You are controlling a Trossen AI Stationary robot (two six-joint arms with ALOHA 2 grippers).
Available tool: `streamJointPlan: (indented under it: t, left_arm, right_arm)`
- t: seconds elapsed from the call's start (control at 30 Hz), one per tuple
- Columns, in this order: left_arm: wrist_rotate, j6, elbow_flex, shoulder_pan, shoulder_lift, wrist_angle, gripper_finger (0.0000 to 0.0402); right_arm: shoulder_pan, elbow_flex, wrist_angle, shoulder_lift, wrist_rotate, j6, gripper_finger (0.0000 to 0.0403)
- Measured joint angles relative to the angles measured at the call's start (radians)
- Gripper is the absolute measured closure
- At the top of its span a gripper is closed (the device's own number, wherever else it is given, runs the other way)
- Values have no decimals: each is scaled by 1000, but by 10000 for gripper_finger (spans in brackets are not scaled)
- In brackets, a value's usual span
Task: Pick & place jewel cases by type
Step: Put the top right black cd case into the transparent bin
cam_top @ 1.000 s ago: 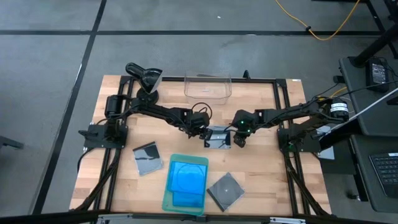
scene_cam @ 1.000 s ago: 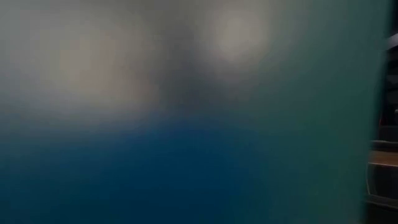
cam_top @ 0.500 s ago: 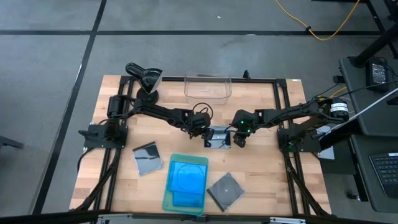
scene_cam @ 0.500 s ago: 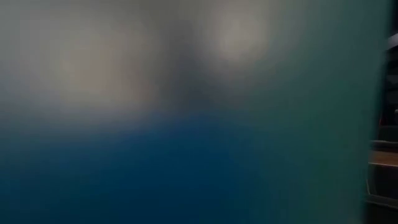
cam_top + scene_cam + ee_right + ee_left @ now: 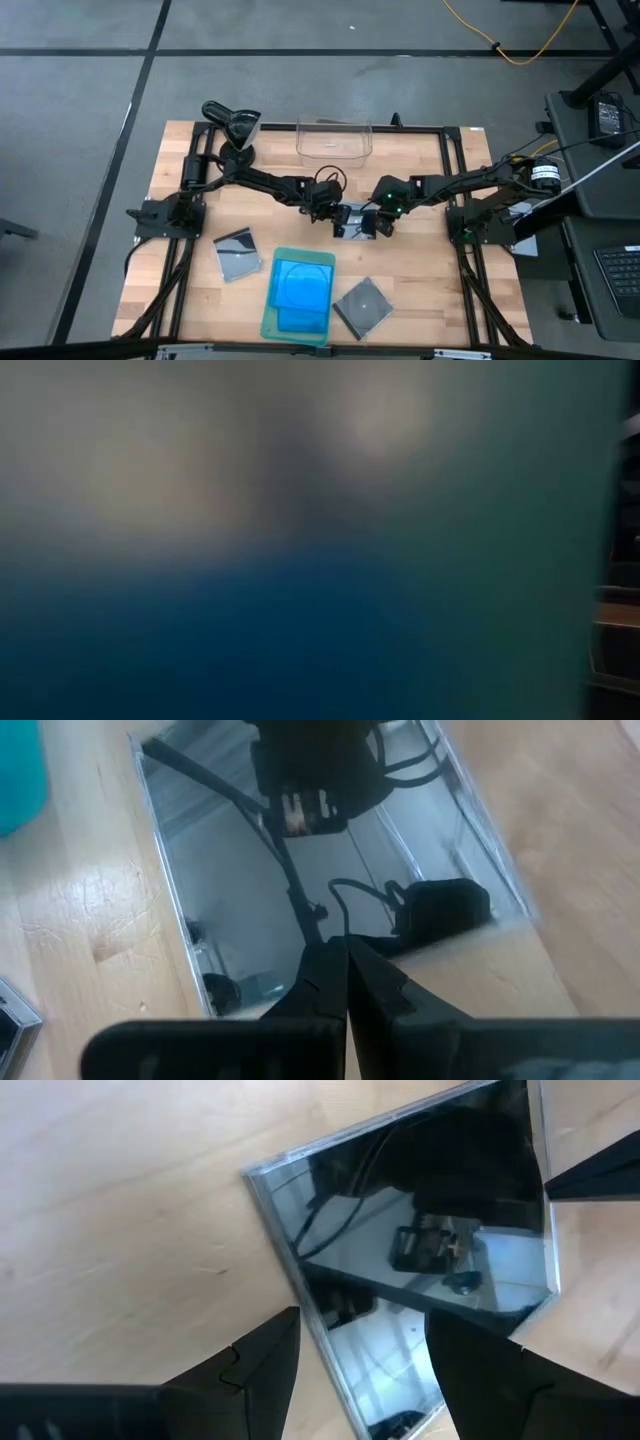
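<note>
My left gripper (image 5: 338, 221) reaches in from the left to the middle of the table, fingers (image 5: 265, 1370) spread apart and straddling one edge of a grey jewel case (image 5: 420, 1260) lying flat on the wood; they stand either side of it without closing. My right gripper (image 5: 372, 224) comes in from the right with its fingers (image 5: 345, 982) pressed together, tip resting at the opposite edge of that same case (image 5: 352, 221).

Since a second ago my left gripper has slid slightly rightward toward the case, and the right has held still; the other cases have not moved.

Outward, two blue jewel cases (image 5: 302, 283) lie stacked on the green tray (image 5: 268, 320) near the front edge. One grey case (image 5: 238, 254) lies to the tray's left, another (image 5: 362, 305) to its right, both on bare wood. The clear bin (image 5: 334, 139) stands at the back edge, well apart. The low view is blocked by a blurred blue-green surface.
</note>
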Motion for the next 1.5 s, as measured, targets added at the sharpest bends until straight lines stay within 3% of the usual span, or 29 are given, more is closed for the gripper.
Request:
streamJointPlan:
  t: [0.33, 0.57, 0.77, 1.23, 1.5]
  left_arm:
    - [-6, -10, 0, -7, 2, 7, 194]
    - [-8, -8, 0, -7, 2, 1, 194]
    - [-8, -6, 0, -7, 2, 0, 194]
    - [-10, -18, -1, -7, 2, 12, 194]
    - [-11, -33, -4, -7, 2, 33, 194]
  right_arm:
    - [0, 0, -9, -6, 10, -2, 398]
    - [2, 1, 2, -89, 24, -75, 399]
    - [2, 0, -189, -119, 90, -48, 400]
    - [1, 5, -75, 55, 42, -72, 399]
    - [1, 3, -44, 69, 25, -79, 399]
